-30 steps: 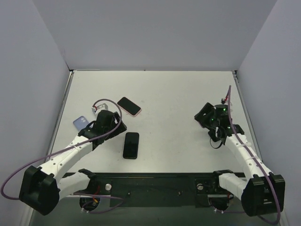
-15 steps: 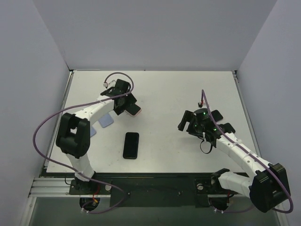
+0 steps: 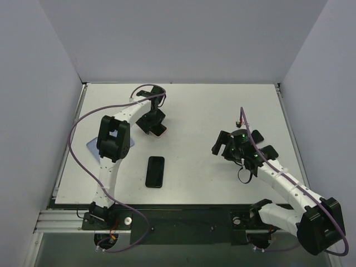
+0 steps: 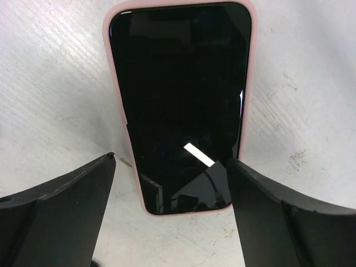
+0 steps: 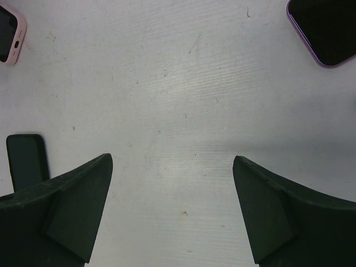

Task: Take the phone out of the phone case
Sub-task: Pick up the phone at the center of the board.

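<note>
A black-screened phone in a pink case (image 4: 181,105) lies flat on the white table (image 3: 211,111); it also shows in the top view (image 3: 160,130). My left gripper (image 4: 171,160) is open just above the phone's near end, one jaw off each long side, not touching it; in the top view it (image 3: 152,121) sits over the phone. My right gripper (image 5: 172,157) is open and empty over bare table, right of centre in the top view (image 3: 221,146). The pink case's corner shows in the right wrist view (image 5: 12,33).
A bare black phone (image 3: 155,171) lies near the table's front centre, also in the right wrist view (image 5: 25,161). A blue case (image 3: 92,148) lies at the left, partly under the left arm. A phone in a purple case (image 5: 325,28) lies ahead-right of the right gripper.
The left arm swung from the near left side out to the pink-cased phone and settled its open jaws over it. The right gripper shifted left earlier, then barely moved.
</note>
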You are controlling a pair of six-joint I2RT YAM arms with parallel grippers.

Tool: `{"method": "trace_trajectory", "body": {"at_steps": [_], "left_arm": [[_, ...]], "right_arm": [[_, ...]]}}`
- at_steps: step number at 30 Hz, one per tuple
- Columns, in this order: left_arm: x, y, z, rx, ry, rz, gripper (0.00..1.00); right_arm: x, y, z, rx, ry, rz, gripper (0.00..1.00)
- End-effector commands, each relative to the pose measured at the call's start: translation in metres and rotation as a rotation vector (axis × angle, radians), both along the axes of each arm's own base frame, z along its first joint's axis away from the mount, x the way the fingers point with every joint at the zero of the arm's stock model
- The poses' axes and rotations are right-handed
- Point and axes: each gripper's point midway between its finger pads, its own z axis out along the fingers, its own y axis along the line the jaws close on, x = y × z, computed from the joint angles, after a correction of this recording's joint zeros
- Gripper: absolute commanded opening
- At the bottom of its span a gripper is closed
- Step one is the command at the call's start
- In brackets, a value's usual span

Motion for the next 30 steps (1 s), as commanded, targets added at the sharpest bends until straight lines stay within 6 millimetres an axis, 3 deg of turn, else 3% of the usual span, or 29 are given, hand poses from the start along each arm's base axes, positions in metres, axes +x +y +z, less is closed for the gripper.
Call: {"method": "trace_trajectory", "body": {"at_steps": [1,9,15,24,30], "left_arm": [[-0.006,0.010,0.005,0.044,0.013,0.069,0.92],[-0.003,0.008,-0.009,0.040,0.018,0.060,0.92],[0.005,0.002,0.003,-0.055,-0.107,0.036,0.93],[0.014,0.001,-0.005,-0.107,-0.119,0.049,0.93],[0.019,-0.005,0.003,-0.169,-0.228,0.018,0.93]], "right_arm": [[-0.001,-0.006,0.002,-0.021,-0.037,-0.003,0.84],[-0.002,-0.008,0.000,-0.007,-0.042,0.003,0.84],[-0.005,-0.011,-0.006,-0.001,-0.029,0.001,0.84],[-0.003,-0.013,-0.005,0.004,-0.039,-0.007,0.84],[-0.005,-0.009,-0.006,0.025,-0.030,0.012,0.84]]}}
